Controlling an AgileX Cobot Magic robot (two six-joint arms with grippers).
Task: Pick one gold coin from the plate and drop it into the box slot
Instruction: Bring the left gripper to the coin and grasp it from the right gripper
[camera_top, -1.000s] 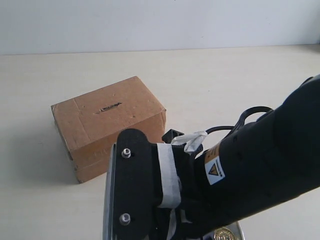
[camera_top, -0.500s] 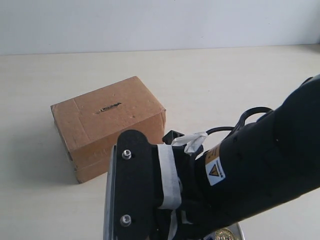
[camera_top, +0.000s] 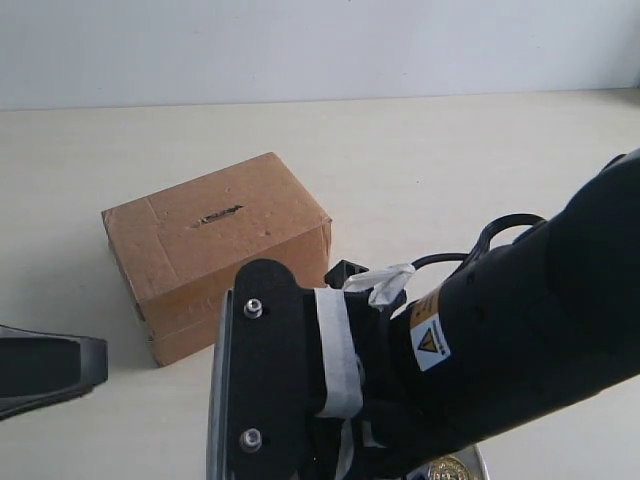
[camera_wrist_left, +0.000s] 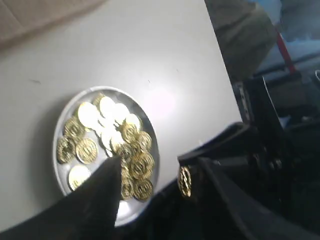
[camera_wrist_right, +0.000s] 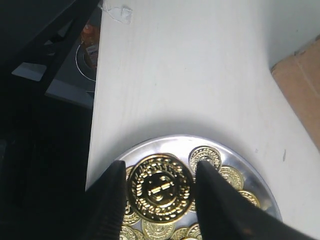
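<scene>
Pinched flat between right gripper (camera_wrist_right: 159, 170) jaws, round gold coin (camera_wrist_right: 161, 189); short dark slot (camera_top: 218, 215) atop brown cardboard box (camera_top: 250, 270) toward exterior view's upper left, long axis near horizontal.

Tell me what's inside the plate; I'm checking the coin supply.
Many loose gold coins lie in the plate, some overlapping; the left end effector covers those at one edge.

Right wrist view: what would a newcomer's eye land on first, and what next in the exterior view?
A large gold coin pinched in the right tool, over the silver plate heaped with more coins. In the exterior view, the black right arm fills the lower right foreground, with the cardboard box and its slot behind, to its left.
</scene>
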